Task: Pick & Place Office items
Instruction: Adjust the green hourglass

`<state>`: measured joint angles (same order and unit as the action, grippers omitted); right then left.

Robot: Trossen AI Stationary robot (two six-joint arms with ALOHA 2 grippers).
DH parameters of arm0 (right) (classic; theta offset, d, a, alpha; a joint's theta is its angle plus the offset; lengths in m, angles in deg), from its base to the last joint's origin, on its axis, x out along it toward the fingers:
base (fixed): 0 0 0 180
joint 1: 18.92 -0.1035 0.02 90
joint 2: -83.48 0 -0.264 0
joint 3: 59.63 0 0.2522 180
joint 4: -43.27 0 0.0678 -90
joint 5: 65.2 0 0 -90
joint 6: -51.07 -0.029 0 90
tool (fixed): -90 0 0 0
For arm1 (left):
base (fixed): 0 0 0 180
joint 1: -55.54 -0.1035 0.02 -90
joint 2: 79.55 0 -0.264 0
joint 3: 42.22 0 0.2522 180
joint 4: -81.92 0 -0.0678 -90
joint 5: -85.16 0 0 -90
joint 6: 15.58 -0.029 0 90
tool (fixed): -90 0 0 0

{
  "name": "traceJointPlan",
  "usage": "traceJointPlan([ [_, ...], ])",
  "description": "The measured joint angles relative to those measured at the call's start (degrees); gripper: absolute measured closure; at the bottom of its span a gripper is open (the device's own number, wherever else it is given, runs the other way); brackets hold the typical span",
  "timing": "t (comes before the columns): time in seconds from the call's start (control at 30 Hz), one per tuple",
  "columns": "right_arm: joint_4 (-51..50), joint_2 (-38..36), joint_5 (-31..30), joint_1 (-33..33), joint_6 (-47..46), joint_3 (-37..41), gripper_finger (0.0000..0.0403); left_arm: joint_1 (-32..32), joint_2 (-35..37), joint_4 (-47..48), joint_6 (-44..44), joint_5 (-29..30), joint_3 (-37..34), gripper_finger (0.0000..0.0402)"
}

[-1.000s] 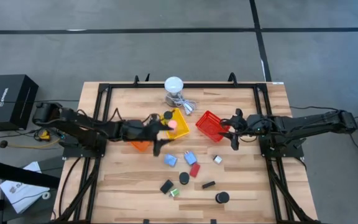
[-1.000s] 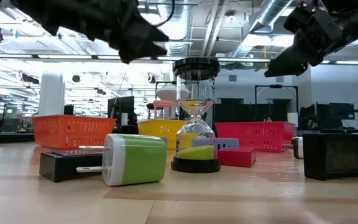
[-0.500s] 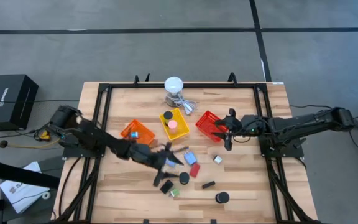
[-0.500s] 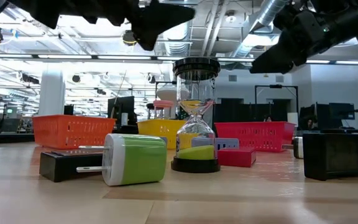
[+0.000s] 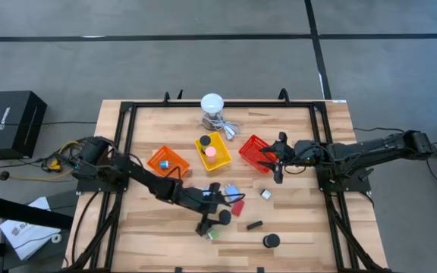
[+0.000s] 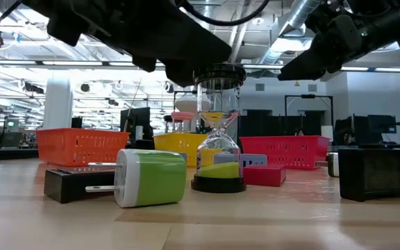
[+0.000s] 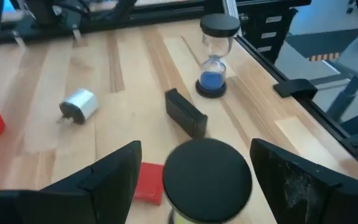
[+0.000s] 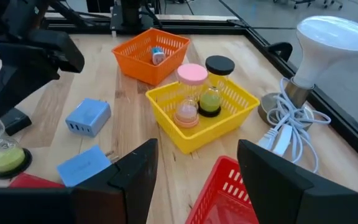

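- High view: the left gripper point(image 5: 217, 203) sits at lower centre of the frame, over the black-capped hourglass point(image 5: 224, 217), among scattered office items: a red block point(image 5: 237, 208), a light-blue block point(image 5: 232, 191) and a black bar point(image 5: 254, 225). The right gripper point(image 5: 278, 159) waits at centre right, beside the red basket point(image 5: 257, 152). Risk: the items lie close together, so a descending arm could sweep neighbours aside.
- Low view: the hourglass point(image 6: 218, 132) stands upright at centre, tall and narrow, with yellow-green sand; the dark left arm looms directly above its cap. Risk: a glancing contact on the cap would probably topple it against the green-and-white plug point(image 6: 151, 178) nearby.
- Left wrist view: the fingers point(image 7: 114, 173) are spread wide and empty, the hourglass cap point(image 7: 207, 171) centred between them. Risk: closing off-centre may pinch the cap rim only, letting it slip or tilt.
- Right wrist view: these jaws also stand apart, holding nothing; the yellow basket point(image 8: 166, 112) at centre already contains two hourglasses. Risk: placing a third could knock those over.
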<state>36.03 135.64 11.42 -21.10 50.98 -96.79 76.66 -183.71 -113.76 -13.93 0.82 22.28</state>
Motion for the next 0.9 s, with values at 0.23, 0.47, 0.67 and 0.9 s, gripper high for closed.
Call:
traceJointPlan([
  [0.23,0.0,0.0,0.0,0.0,0.1,0.0,0.0191,0.3,0.0,0.2,1.4,-2.5,0.0,0.0105],
  [0.47,0.0,0.0,0.0,0.0,0.1,0.0,0.0191,-0.7,-1.6,0.9,1.7,-2.5,0.0,0.0105],
  [0.67,-0.1,0.0,0.0,0.0,0.1,0.0,0.0191,-0.8,-3.3,0.4,1.5,-2.4,0.0,0.0111],
  [0.9,-0.1,0.0,0.0,0.0,0.1,0.0,0.0191,-1.0,-2.8,-0.1,1.6,-2.2,0.0,0.0146],
])
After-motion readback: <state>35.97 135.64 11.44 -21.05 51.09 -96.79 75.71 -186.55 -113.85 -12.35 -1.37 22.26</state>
